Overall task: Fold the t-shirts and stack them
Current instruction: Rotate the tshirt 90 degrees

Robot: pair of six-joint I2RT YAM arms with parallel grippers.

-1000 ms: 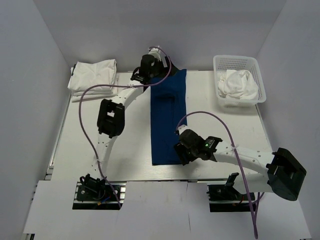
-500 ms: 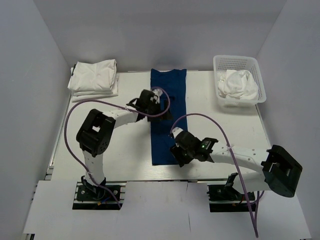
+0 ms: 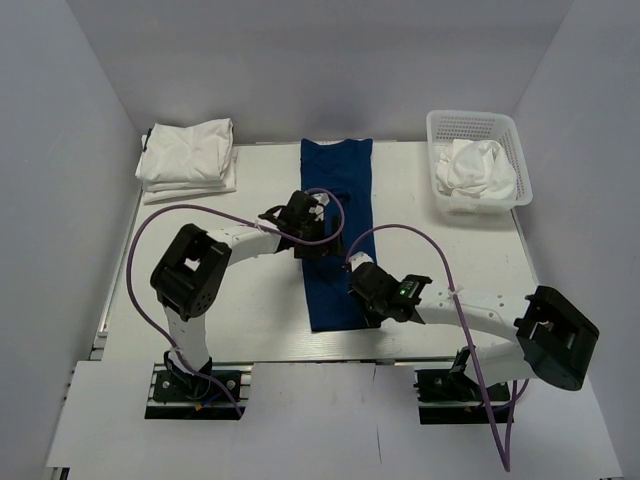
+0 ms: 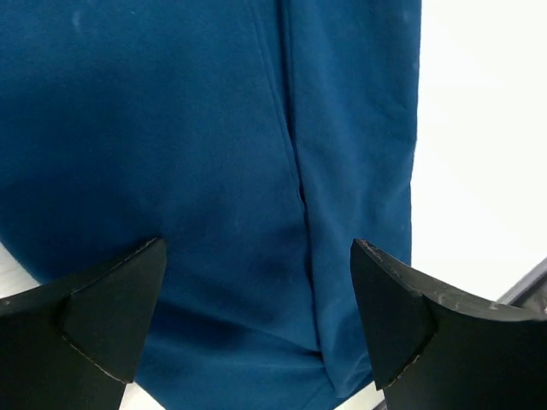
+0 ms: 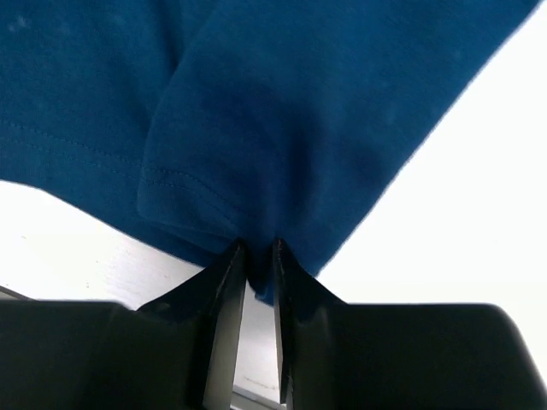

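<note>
Where right jaws pinch, t-shirt (image 5: 282, 128) edge hidden

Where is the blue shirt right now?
Top view: the blue shirt lies stretched down the middle of the table, between the white stack at left and the basket at right.

Centre: blue tee (image 3: 335, 200), long narrow folded strip, flat; white tees (image 3: 188, 155) stacked far-left; crumpled white tee (image 3: 478, 168) in basket (image 3: 470, 117).

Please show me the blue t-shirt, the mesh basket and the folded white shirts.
Royal blue cloth t-shirt (image 3: 336, 165), top view, far end.
White plastic mesh basket (image 3: 470, 124), top view, far wall.
Folded white cloth t-shirts (image 3: 190, 150), top view, top layer.
</note>
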